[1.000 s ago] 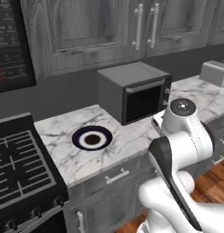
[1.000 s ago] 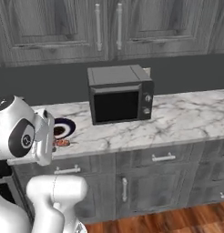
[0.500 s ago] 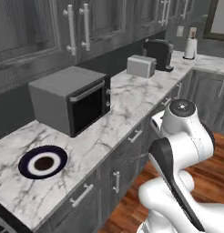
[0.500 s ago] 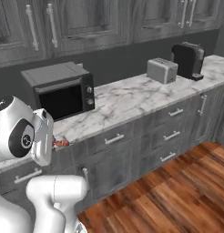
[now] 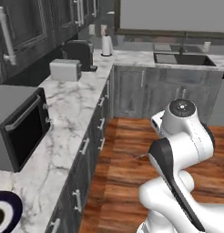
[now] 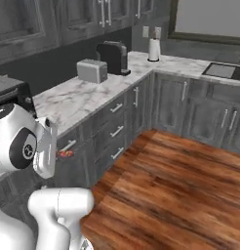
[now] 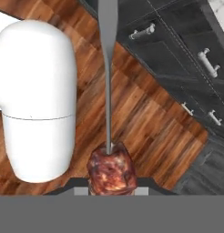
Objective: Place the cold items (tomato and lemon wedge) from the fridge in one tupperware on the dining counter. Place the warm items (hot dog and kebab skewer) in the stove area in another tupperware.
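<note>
Kebab skewer (image 7: 109, 136), red-brown chunk nearest the camera, clamped in the closed end effector (image 7: 112, 182); wooden floor (image 7: 145, 123) and grey drawer fronts (image 7: 177, 50) beyond.

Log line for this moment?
gripper: shut on kebab skewer | over wood floor | beside counter with toaster

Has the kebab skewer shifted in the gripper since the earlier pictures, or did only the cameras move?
No. In the right base view the kebab skewer still pokes out beside the arm's white link; only the kitchen swept past as the base turned.
</note>
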### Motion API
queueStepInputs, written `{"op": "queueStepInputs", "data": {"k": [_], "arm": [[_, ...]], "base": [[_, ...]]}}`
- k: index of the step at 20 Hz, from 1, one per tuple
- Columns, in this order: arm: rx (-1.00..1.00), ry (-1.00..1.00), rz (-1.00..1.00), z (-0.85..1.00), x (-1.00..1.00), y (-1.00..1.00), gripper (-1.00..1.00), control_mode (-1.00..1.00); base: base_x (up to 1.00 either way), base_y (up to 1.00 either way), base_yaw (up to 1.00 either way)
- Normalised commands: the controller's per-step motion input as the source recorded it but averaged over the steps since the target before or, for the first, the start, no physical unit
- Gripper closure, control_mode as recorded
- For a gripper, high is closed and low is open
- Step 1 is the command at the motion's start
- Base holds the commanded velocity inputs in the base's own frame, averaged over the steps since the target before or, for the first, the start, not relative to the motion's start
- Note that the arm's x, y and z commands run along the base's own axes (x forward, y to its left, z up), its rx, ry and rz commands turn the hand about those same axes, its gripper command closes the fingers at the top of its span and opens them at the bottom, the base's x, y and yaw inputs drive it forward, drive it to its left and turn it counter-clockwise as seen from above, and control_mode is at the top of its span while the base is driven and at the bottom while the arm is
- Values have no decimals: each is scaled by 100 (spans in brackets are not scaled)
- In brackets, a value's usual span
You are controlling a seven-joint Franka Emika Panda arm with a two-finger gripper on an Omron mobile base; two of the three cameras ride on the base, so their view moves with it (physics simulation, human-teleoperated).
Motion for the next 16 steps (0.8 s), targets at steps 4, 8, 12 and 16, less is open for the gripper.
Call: {"op": "queueStepInputs", "data": {"k": [4,8,12,16], "arm": [[0,0,0,0,0,0,100,100],[0,0,0,0,0,0,100,100],[0,0,0,0,0,0,100,100],[0,0,0,0,0,0,100,100]], "base": [[9,-6,-70],[61,0,-55],[90,0,-33],[100,2,-29]]}}
